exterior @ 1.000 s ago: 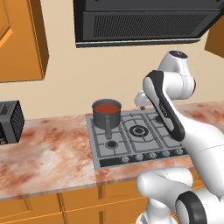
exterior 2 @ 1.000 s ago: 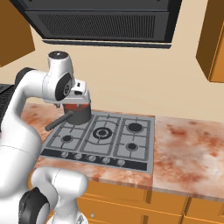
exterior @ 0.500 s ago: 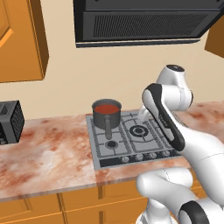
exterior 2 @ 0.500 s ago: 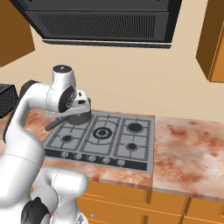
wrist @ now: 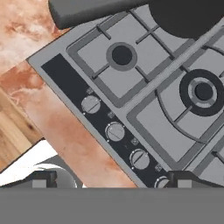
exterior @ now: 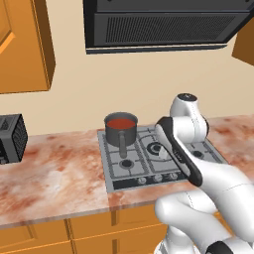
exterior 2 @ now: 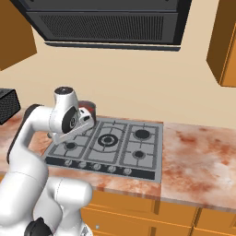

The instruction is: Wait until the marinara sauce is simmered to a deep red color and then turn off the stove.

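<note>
The marinara sauce (exterior: 121,123) fills a small dark saucepan (exterior: 120,133) on the stove's (exterior: 161,161) back-left burner — deep red. The gripper (wrist: 111,180) hovers over the knobs (wrist: 115,131), fingers spread, holding nothing.

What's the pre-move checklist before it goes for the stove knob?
1. Marinara sauce deep red: ok, it reads dark red in the saucepan in the left base view.
2. Saucepan seated on the stove, rear left burner: ok.
3. Knob row in the hand view: ok, a row of knobs on the black front strip.
4. Which knob feeds the saucepan's burner: cannot tell.
5. Gripper free of the knobs: ok, tips sit at the frame bottom, above the strip.
6. Jaws open enough to take a knob: ok, the tips stand wide apart, nothing between them.
</note>
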You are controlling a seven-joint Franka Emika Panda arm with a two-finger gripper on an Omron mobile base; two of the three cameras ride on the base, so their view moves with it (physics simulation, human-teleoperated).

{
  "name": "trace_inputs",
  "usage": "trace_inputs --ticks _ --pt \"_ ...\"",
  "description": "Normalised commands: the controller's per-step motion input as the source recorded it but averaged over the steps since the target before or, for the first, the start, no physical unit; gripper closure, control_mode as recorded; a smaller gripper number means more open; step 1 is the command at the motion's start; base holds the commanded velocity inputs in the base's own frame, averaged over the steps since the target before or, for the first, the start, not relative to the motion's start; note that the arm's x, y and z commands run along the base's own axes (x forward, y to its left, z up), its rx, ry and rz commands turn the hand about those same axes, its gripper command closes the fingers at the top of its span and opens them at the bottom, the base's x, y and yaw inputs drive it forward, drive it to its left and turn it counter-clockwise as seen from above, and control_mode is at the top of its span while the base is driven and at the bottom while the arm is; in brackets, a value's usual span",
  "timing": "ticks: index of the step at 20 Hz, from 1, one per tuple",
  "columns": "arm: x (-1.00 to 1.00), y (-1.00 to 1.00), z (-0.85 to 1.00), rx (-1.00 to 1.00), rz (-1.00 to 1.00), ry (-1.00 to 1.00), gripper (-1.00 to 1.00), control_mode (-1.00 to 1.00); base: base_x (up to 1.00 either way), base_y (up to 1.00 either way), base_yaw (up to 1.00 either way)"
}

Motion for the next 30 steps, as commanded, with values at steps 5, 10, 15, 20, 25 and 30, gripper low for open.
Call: trace_inputs --ticks 5,10,15,20,25,30 --pt "0.0 0.0 -0.53 -0.11 0.28 0.0 -1.0 -1.0 0.0 0.0 0.0" --pt "0.0 0.0 -0.41 -0.06 0.27 0.0 -1.0 -1.0 0.0 0.0 0.0" --pt "0.04 -0.01 -0.13 -0.01 0.11 -0.01 -1.0 -1.0 0.0 0.0 0.0" --pt "0.11 0.0 -0.07 0.0 0.0 0.0 -1.0 -1.0 0.0 0.0 0.0" --pt "0.15 0.0 -0.22 -0.01 0.0 0.01 -1.0 -1.0 0.0 0.0 0.0" --pt "0.18 0.0 -0.29 -0.04 0.0 0.05 -1.0 -1.0 0.0 0.0 0.0"
